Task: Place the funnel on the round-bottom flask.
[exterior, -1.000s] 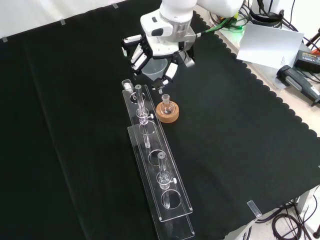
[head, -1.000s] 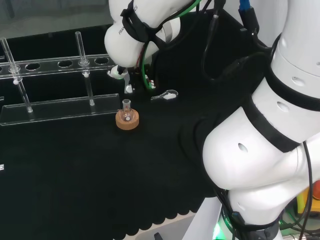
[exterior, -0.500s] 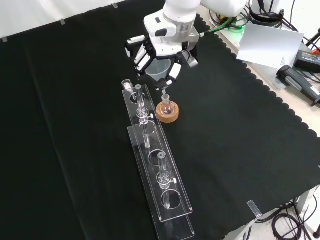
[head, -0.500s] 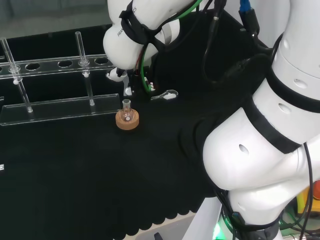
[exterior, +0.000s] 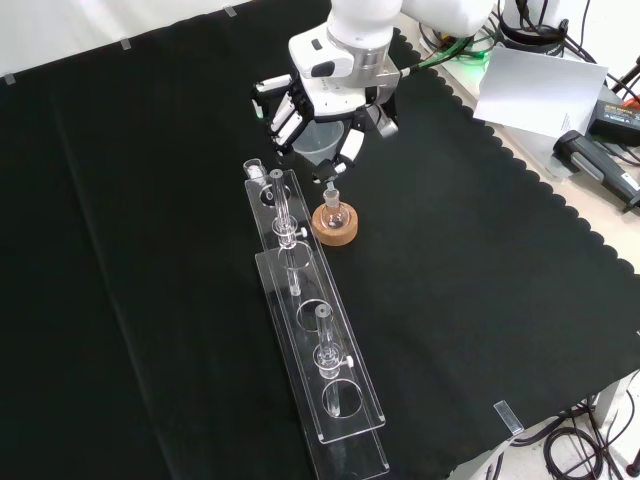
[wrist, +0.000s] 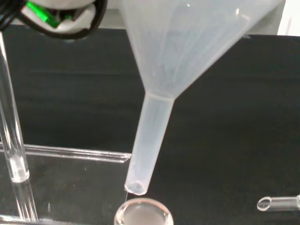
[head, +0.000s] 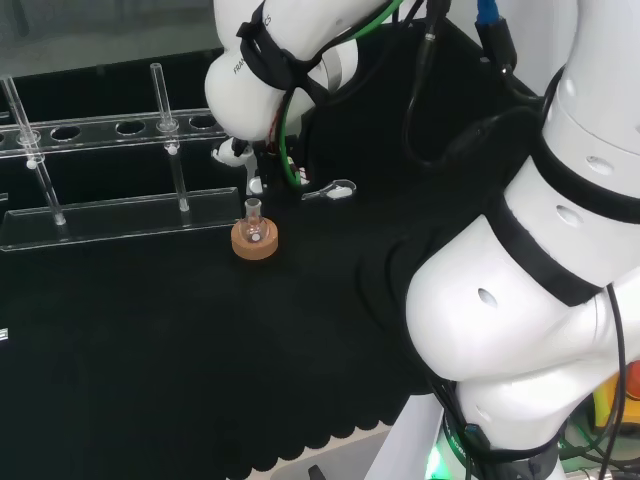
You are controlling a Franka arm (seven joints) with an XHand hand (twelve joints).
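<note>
Wrist view: the funnel hangs with its stem tip just above the open mouth of the round-bottom flask, apart from it. In the front view the hand has its fingers curled round the funnel's cone, above the flask on its cork ring, beside a clear rack on the black surface.

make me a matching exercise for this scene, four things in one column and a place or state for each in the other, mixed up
Things
1. funnel
2. round-bottom flask
3. cork ring
4. hand

Places or states
A. lies on the cloth under the flask
B. curled round the funnel's cone
C. held in the air, stem tip just above the flask's mouth
D. stands upright in the ring, neck open

Pairs: 1-C, 2-D, 3-A, 4-B
</note>
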